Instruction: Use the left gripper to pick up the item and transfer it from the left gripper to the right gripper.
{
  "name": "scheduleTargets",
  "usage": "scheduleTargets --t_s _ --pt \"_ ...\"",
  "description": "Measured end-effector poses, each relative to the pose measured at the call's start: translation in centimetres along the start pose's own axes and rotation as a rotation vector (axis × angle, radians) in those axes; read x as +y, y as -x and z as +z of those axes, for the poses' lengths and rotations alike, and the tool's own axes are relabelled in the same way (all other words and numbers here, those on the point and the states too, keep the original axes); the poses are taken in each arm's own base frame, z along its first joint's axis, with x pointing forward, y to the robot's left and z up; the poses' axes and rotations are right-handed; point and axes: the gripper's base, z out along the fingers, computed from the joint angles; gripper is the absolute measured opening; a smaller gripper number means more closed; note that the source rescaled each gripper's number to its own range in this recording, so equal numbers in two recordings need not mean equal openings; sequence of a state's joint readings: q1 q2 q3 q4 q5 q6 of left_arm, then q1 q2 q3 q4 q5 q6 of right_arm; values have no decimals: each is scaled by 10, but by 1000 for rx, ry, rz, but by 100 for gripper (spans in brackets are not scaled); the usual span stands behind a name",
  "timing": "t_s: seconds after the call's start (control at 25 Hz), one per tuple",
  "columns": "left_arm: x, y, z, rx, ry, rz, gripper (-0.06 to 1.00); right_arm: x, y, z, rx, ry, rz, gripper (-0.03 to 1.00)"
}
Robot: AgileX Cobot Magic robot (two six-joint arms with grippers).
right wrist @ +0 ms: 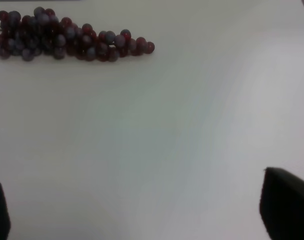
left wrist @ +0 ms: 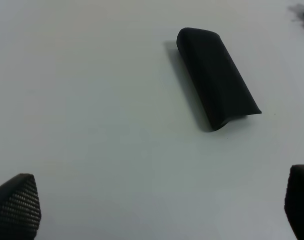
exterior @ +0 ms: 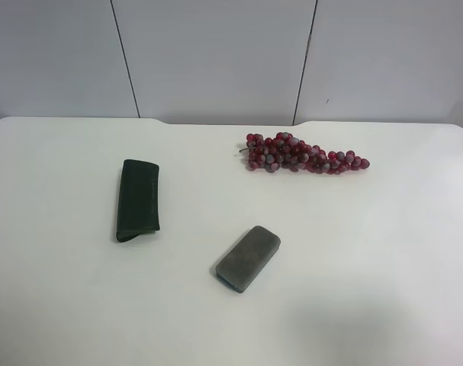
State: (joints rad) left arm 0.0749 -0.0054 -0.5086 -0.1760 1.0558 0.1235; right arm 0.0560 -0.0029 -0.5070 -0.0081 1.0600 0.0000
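The item, a dark green flat pouch [exterior: 138, 199], lies on the white table [exterior: 384, 252] at the exterior high view's left. The left wrist view shows the same item [left wrist: 217, 77] some way ahead of my left gripper [left wrist: 157, 205], whose two black fingertips [left wrist: 16, 205] stand wide apart with bare table between them. My right gripper [right wrist: 141, 210] is open too, its fingertips [right wrist: 287, 205] spread over bare table, far from the item. Neither arm appears in the exterior high view.
A grey rounded block [exterior: 249, 258] lies near the table's middle. A bunch of red-purple grapes [exterior: 303, 154] rests toward the back right, and the grapes [right wrist: 66, 41] also show ahead of the right gripper. A panelled wall [exterior: 216, 53] stands behind.
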Motion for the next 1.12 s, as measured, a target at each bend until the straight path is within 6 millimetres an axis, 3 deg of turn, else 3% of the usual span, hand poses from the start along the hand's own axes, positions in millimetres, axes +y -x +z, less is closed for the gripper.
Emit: scheduleTargets --t_s 1.12 --pt "0 0 0 0 0 0 100 0 0 0 0 0 0 100"
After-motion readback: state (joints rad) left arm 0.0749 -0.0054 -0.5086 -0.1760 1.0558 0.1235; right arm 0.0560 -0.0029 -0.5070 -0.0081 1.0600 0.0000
